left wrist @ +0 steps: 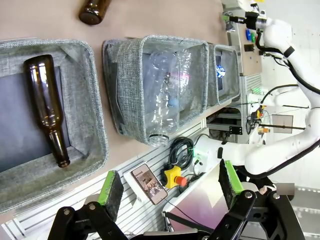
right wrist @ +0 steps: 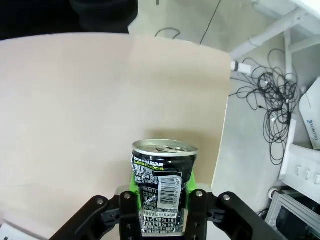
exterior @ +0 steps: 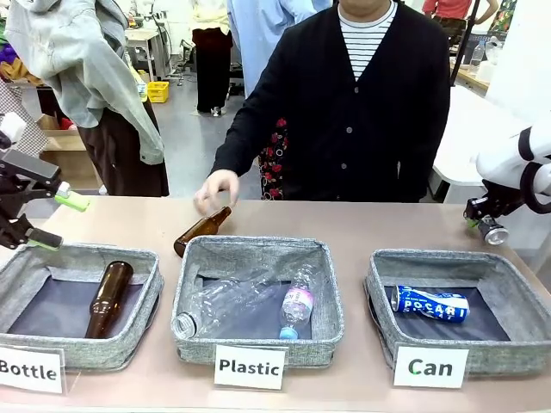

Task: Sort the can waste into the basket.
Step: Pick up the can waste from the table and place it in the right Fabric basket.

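Cans: two; blue can (exterior: 430, 304) in basket (exterior: 525, 297), dark can (right wrist: 162, 185) gripped.

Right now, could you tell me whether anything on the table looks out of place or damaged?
One brown bottle lies loose on the table behind the Plastic basket, under the person's hand, not in the Bottle basket. The dark can in the right pincer looks dented.

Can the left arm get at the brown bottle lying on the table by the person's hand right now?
Probably, but awkwardly: the left gripper is open and free, yet the person's hand hovers at the bottle.
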Available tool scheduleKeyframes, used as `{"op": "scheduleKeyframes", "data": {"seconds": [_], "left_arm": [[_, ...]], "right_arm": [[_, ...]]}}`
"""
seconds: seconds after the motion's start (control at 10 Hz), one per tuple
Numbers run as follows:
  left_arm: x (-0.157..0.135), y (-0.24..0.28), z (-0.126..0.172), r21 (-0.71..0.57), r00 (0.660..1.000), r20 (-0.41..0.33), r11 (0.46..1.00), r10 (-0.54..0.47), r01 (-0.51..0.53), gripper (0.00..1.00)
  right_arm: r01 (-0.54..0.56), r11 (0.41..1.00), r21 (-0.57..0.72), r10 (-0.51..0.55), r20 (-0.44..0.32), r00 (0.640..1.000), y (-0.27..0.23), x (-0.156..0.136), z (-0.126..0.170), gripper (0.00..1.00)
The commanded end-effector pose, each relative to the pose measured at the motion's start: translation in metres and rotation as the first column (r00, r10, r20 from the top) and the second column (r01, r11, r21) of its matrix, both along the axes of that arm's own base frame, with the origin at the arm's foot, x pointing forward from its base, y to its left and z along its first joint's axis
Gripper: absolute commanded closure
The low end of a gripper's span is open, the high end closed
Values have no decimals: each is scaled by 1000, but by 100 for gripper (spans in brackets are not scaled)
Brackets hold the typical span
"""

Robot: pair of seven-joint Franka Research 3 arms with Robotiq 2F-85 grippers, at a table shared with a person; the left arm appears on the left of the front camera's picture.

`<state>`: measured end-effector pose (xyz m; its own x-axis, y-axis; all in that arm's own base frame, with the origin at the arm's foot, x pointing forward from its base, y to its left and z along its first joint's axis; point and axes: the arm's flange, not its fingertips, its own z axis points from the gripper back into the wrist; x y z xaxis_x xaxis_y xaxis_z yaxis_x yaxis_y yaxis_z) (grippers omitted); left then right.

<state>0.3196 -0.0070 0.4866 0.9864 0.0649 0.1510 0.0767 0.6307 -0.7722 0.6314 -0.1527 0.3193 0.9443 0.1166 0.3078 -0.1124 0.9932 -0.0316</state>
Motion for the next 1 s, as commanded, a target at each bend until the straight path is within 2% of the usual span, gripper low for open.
{"op": "scheduleKeyframes", "data": {"seconds": [0.0,0.2,0.3,0.5,0.6,0.7,0.9], "left_arm": [[-3,1,0,2,1000,-10,1000,-1,1,0],[-3,1,0,2,1000,-10,1000,-1,1,0],[-3,1,0,2,1000,-10,1000,-1,1,0],[-3,1,0,2,1000,-10,1000,-1,1,0],[-3,1,0,2,1000,-10,1000,-1,1,0],[-3,1,0,2,1000,-10,1000,-1,1,0],[-3,1,0,2,1000,-10,1000,-1,1,0]], "right_arm": [[-51,999,4,50,87,995,10,-49,39,100],[-136,991,5,133,167,977,19,-112,91,100],[-213,977,-26,213,229,950,26,-147,117,100],[-388,919,-73,390,334,858,44,-202,148,100],[-503,862,-67,492,354,795,59,-225,153,100],[-643,761,-85,628,344,697,78,-246,151,100],[-798,588,-128,794,278,541,107,-264,140,100]]}}
